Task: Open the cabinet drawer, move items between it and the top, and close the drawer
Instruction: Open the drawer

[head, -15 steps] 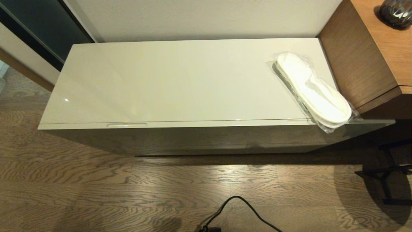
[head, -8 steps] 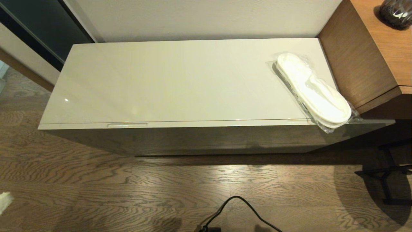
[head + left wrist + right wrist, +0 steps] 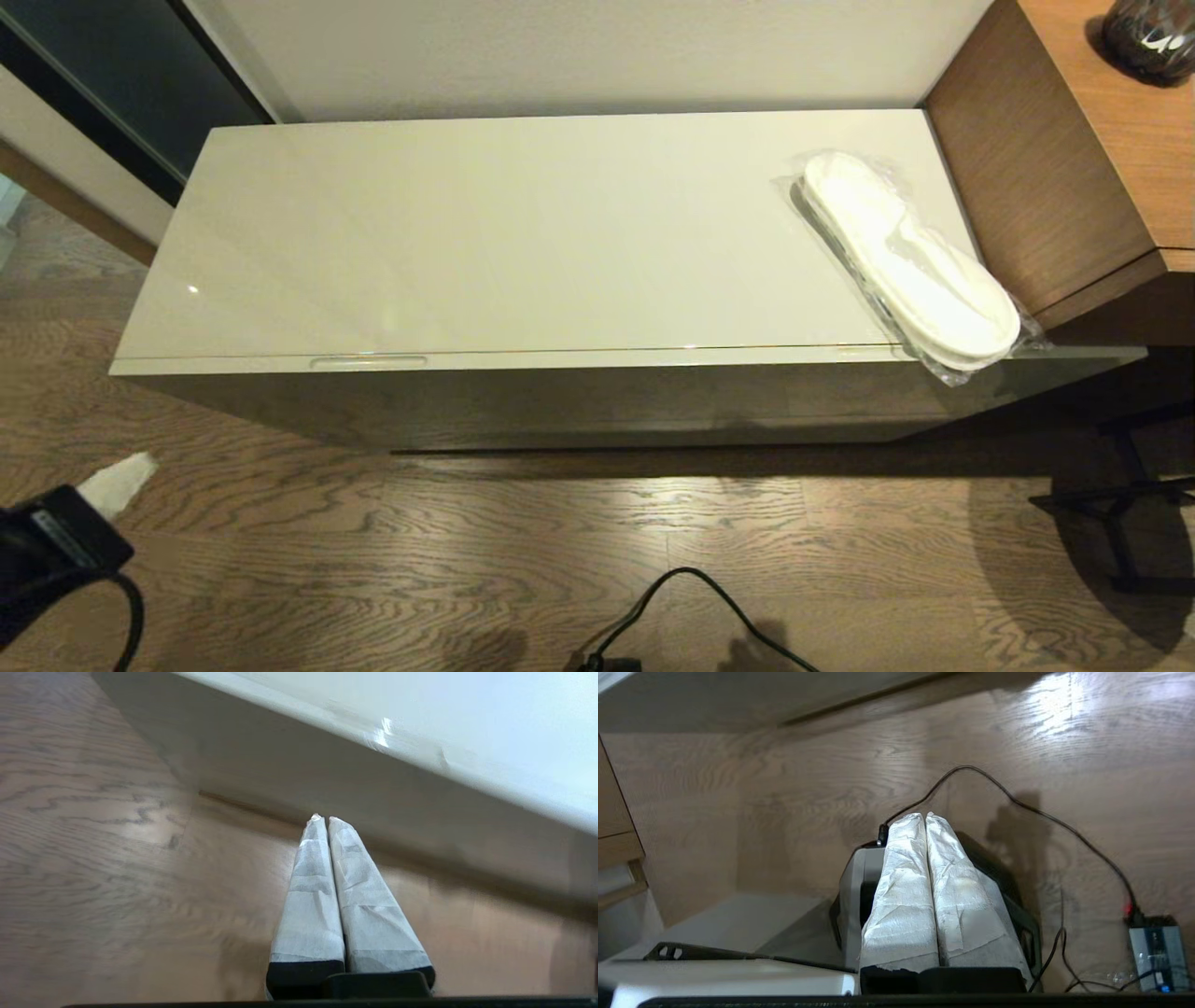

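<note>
The wrapped white slippers (image 3: 910,266) lie on the right end of the glossy cream top (image 3: 523,224), their front end hanging a little over the front edge. The cabinet drawer (image 3: 560,359) is closed, with an oblong pull (image 3: 368,362) near its left end. My left gripper (image 3: 126,471) comes in at the lower left, over the floor in front of the cabinet's left end; it is shut and empty (image 3: 322,820). My right gripper (image 3: 923,815) is out of the head view; it hangs shut and empty over the floor and the robot base.
A taller brown wood-grain desk (image 3: 1074,140) adjoins the cabinet's right end, with a dark vase (image 3: 1148,37) on it. A black cable (image 3: 691,607) runs across the wooden floor in front. Black furniture legs (image 3: 1120,523) stand at the right. A power adapter (image 3: 1155,947) lies on the floor.
My left gripper has come down into the head view at the lower left, moving toward the cabinet. The slippers and the drawer have not moved.
</note>
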Robot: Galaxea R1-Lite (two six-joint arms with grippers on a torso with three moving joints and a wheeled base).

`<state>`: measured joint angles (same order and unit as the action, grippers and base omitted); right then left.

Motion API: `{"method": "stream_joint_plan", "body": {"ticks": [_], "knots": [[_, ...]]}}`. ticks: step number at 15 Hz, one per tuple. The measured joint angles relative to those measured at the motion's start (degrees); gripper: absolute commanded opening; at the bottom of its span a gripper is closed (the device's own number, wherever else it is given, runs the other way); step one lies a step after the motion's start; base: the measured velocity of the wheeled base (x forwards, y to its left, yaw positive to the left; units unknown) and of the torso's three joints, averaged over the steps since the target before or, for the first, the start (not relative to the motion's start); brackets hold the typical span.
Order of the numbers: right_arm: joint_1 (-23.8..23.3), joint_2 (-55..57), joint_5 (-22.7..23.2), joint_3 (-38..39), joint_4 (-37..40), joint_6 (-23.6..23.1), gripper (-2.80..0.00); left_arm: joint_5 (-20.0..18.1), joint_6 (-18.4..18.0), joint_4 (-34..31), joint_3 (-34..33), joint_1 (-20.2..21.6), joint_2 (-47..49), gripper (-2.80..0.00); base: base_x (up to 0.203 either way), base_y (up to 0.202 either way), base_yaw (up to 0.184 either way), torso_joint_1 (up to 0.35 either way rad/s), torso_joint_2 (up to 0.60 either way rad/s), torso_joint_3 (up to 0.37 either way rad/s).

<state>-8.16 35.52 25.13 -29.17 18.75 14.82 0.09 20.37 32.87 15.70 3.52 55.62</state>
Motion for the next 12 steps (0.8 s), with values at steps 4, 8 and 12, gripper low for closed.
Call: {"method": "stream_joint_plan", "body": {"ticks": [4, 8, 12], "knots": [[0.00, 10.21, -0.55, 2.05, -11.28, 2.10, -2.80, 5.59, 4.54, 15.47, -0.61, -2.24, 12.51, -2.80, 0.000, 0.000, 0.000, 0.000, 0.00, 0.000], [1.33, 21.67, -2.61, 2.41, -22.00, 5.84, -2.80, 6.24, 5.59, 21.34, 0.30, -5.56, 18.91, -2.80, 0.000, 0.000, 0.000, 0.000, 0.00, 0.000], [9.05, 31.37, -10.55, 0.88, -32.27, 9.63, -2.80, 7.37, 5.48, 22.70, 0.98, -13.33, 22.10, -2.80, 0.000, 0.000, 0.000, 0.000, 0.00, 0.000]]}}
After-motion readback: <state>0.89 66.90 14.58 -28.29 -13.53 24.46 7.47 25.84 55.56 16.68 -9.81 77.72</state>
